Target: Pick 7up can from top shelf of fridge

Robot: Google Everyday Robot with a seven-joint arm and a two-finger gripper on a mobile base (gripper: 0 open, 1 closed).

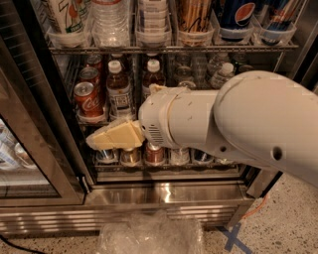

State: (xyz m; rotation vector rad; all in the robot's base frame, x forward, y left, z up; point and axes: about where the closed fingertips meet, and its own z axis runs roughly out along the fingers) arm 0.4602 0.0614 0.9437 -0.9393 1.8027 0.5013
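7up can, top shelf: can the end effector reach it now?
Probably, once raised: the door stands open and the end effector hangs well below the 7up can, nothing between.

The white, green-lettered 7up can (63, 15) stands upright in the leftmost tray (55, 38) on the fridge's (164, 196) top shelf (198, 48); my gripper (94, 142) hangs well below it, by the lowest cans (155, 155).

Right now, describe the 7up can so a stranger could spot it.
In the fridge, follow the top shelf to its far-left tray. The 7up can stands there, well above the gripper by the bottom cans. Only it is white with green lettering; its neighbour is a clear bottle.
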